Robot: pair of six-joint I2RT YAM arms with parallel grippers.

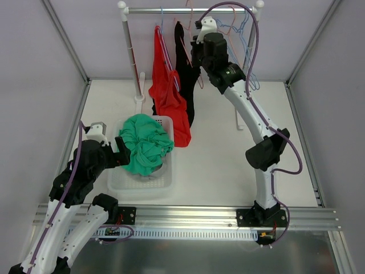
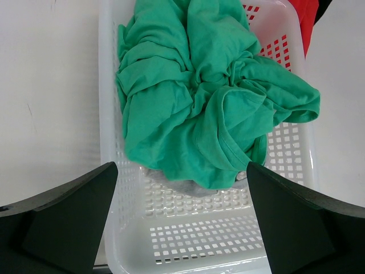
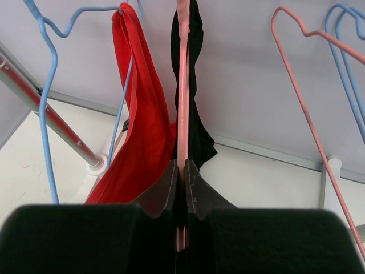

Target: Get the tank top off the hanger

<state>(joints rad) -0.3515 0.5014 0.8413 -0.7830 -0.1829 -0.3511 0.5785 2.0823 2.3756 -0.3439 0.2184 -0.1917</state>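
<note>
Your right claw [image 3: 181, 168] is up at the rack rail [image 1: 188, 9], its jaws pinched tight on the wire of the pink hanger [image 3: 182, 85]. The black tank top [image 3: 198, 114] hangs from that hanger, draped straight down just behind the wire, with its lower end above the counter [image 1: 217, 165]. Just beside it on the left, a red garment [image 3: 145, 125] hangs from a blue hanger [image 3: 51, 114]; from the top view the two fabrics look to be touching. To the right hang bare hangers, one pink [image 3: 308, 103]. Your left claw [image 2: 179, 177] is spread wide and holds nothing, poised over the near end of the white basket [image 2: 199, 240], where a crumpled green garment [image 2: 205, 97] lies heaped.
</note>
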